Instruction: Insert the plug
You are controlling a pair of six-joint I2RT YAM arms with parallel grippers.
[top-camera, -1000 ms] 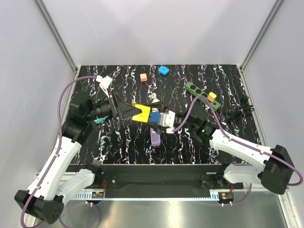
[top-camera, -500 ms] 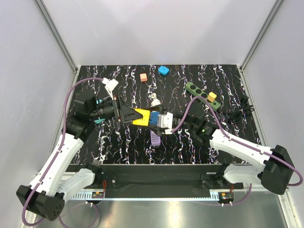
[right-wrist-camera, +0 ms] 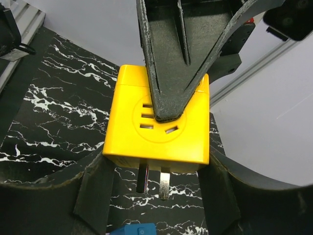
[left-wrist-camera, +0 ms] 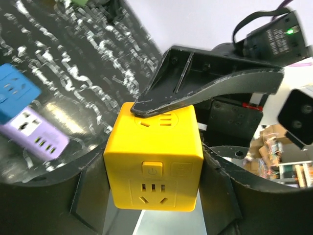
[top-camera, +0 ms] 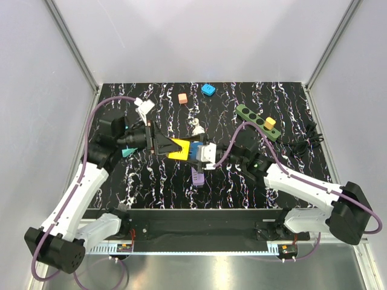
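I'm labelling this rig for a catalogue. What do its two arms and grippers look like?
The left arm and right arm have white links, black joints and purple cables. The left gripper and right gripper are black, with ribbed triangular fingers.

Yellow plug [left-wrist-camera: 154, 166], black white-veined table [top-camera: 158, 181]

Legible markings: one. Yellow plug cube [left-wrist-camera: 146, 142]: a power symbol, embossed in the same yellow, on the square button [left-wrist-camera: 152, 170] at the centre of the face turned toward the left wrist camera, directly above that face's socket slots. Just right of the button, a second square panel [left-wrist-camera: 182, 170] on the same face carries a faint embossed mark, too shallow to read. No words, brand names or numbers can be read on the cube or on anything around it.
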